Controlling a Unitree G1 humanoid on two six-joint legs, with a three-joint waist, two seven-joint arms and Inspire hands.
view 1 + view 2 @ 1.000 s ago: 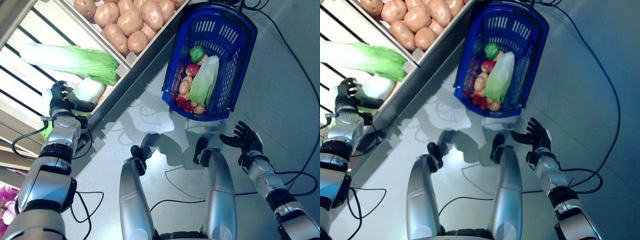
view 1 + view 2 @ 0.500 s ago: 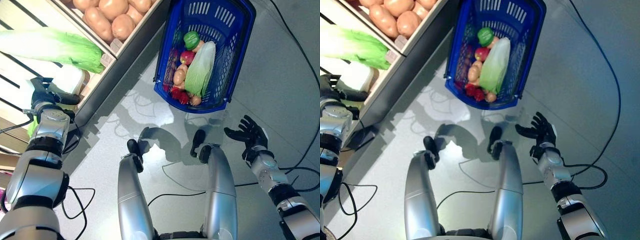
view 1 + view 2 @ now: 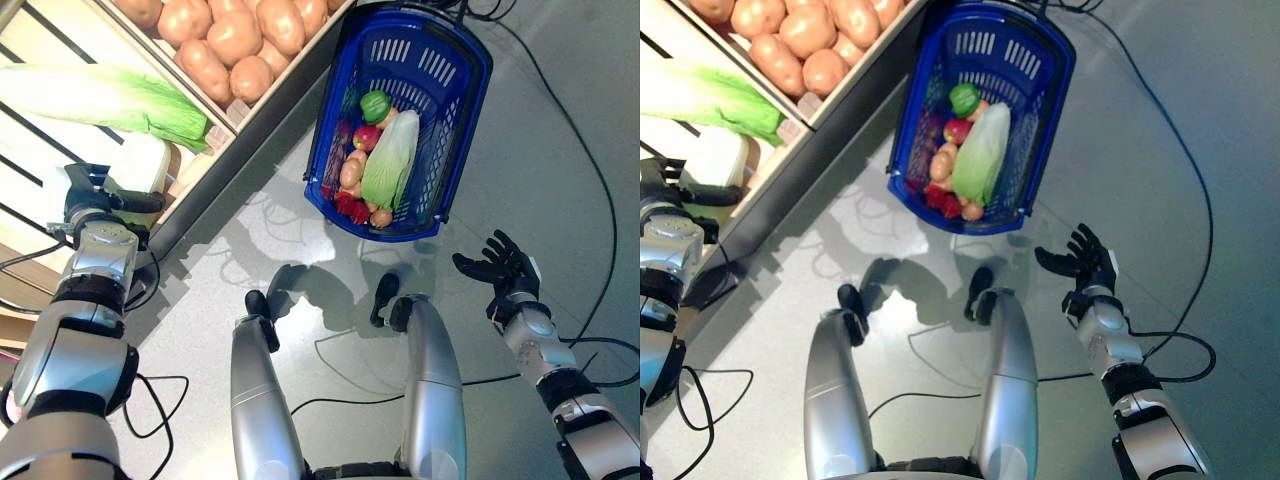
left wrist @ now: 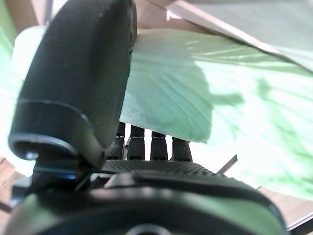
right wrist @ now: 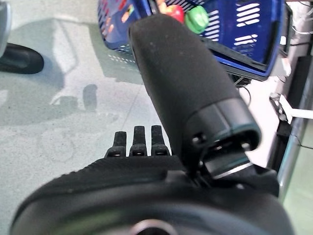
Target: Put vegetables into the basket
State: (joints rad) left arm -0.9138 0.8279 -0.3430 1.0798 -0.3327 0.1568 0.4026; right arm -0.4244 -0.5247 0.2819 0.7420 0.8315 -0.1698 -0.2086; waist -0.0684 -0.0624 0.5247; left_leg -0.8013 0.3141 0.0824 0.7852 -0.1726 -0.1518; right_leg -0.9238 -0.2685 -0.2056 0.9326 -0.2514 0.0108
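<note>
The blue basket point(image 3: 474, 92) stands on the grey floor beside the wooden stand. In it lie a long pale green cabbage point(image 3: 391, 160), a green pepper point(image 3: 375, 105), a red round vegetable point(image 3: 367, 137), potatoes point(image 3: 351, 171) and small red pieces point(image 3: 352, 207). My left hand point(image 3: 92, 196) is at the stand's lower shelf, closing around a pale cabbage point(image 3: 140, 163). In the left wrist view the fingers point(image 4: 152, 144) lie against the cabbage's leaves point(image 4: 195, 98). My right hand point(image 3: 503, 271) is open and empty over the floor, off the basket's near right corner.
The wooden stand point(image 3: 215, 165) runs along the left, its dark base edge slanting toward the basket. A long green cabbage point(image 3: 120, 100) lies on the shelf above my left hand. A black cable point(image 3: 585, 160) curves over the floor on the right.
The whole picture has shifted as the camera moved. My left hand stays at the pale cabbage on the shelf. My right hand stays open beside the basket.
</note>
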